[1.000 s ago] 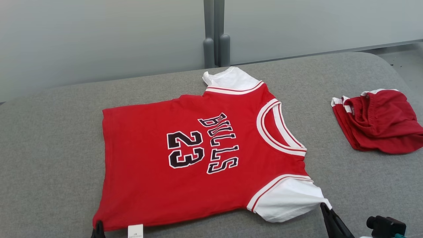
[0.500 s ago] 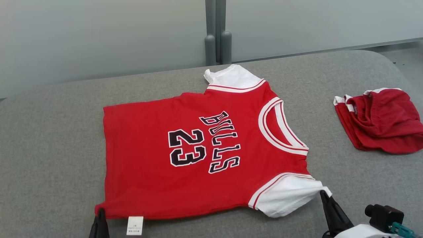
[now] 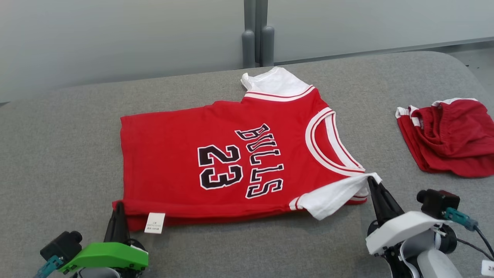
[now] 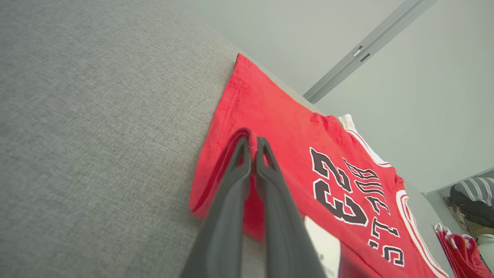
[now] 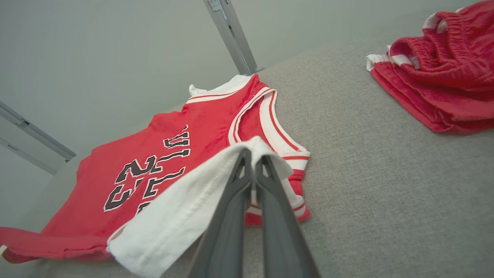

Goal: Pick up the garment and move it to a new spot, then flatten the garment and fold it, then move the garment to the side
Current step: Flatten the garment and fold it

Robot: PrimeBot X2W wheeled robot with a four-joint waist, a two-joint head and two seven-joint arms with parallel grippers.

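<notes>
- Red jersey (image 3: 216, 162) lay chest-up in the middle of the grey cushion (image 3: 58, 154), with its collar toward 3 o'clock in my head view.
- My left gripper (image 3: 119, 205) was pinched tight on the jersey's hem corner at 7 o'clock.
- My right gripper (image 3: 372, 182) was clamped on the jersey's white sleeve (image 3: 332, 195) at 4 o'clock, holding it lifted off the cushion.
- Red shorts (image 3: 451, 135) sat well apart at 3 o'clock.

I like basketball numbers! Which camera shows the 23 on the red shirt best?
The head view: the 23 shows whole and plain on the red shirt. The left wrist view shows it slanted from close by. The right wrist view shows it smaller, beside the white sleeve.
</notes>
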